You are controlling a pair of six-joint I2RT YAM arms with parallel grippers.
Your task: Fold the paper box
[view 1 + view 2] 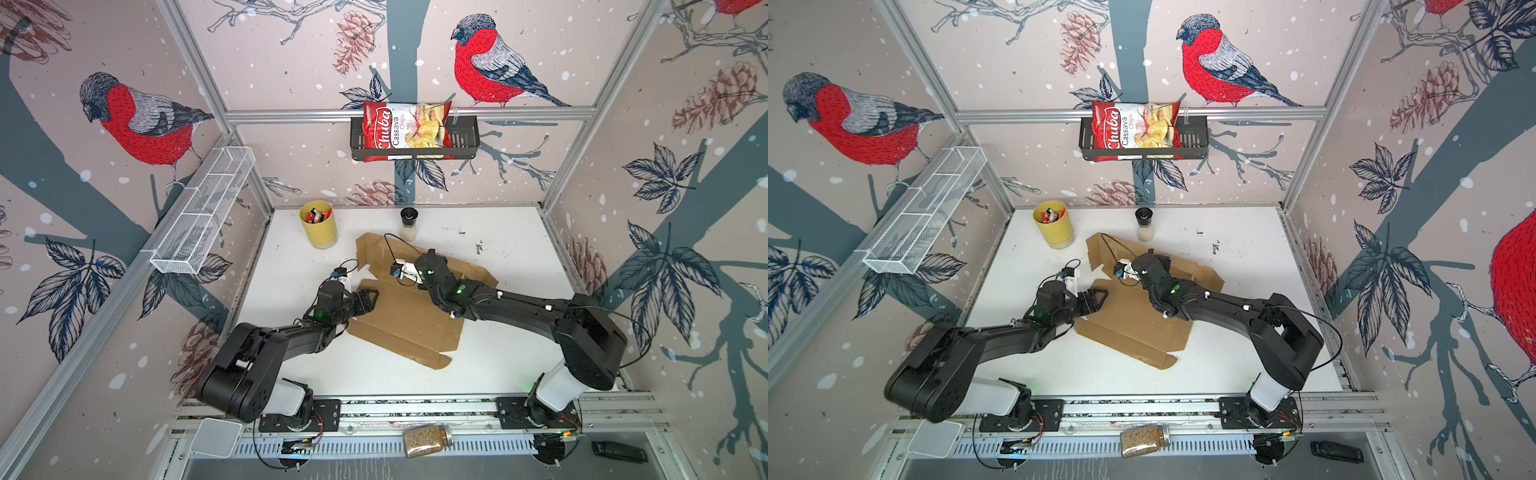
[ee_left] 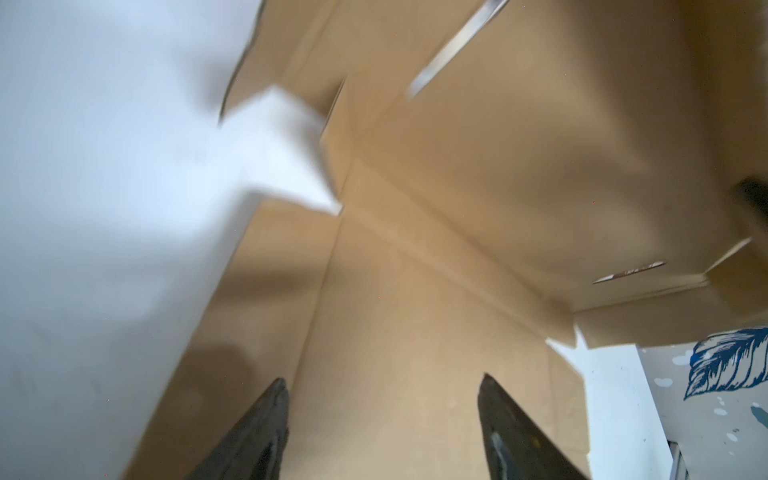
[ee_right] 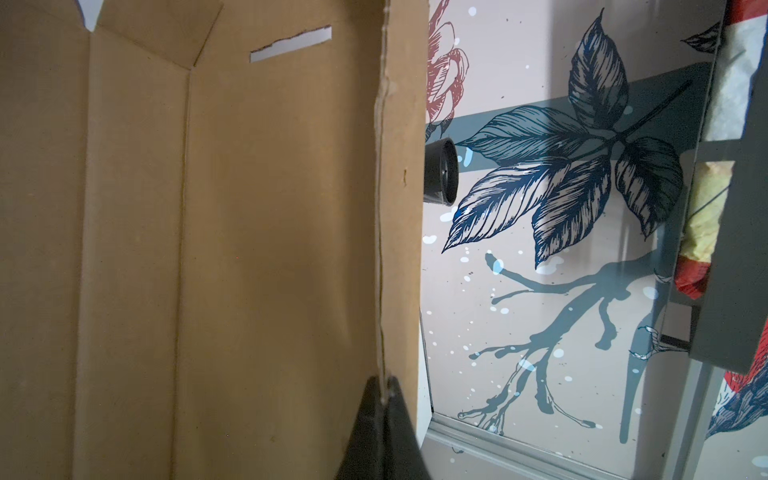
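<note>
Seen from above, a flat brown paper box (image 1: 407, 320), a die-cut cardboard sheet with flaps, creases and slots, lies unfolded in the centre of a white surface (image 1: 511, 332); both top views show it (image 1: 1133, 328) in the middle of the frame. Two black robot arms reach in from the lower edge of the frame. The left tool (image 1: 368, 301) sits at the left edge of the sheet, and the left wrist view shows this tool (image 2: 382, 386) released, its two dark fingers spread wide with only bare cardboard beyond them; whether they touch the sheet cannot be told from this blurred picture. The right arm stretches over the upper middle of the sheet. In the right wrist view the right tool (image 3: 384, 384) is clenched on the raw corrugated edge of a flap of the box, which stands up from the panel beside it. Toward the upper part of the frame, just beyond the sheet, stand a yellow cup (image 1: 318, 228) holding markers and a spice grinder (image 1: 408, 226) with a black cap. On the back wall, upper centre, a red bag of cassava chips (image 1: 405, 129) rests in a black wire basket (image 1: 465, 141).
</note>
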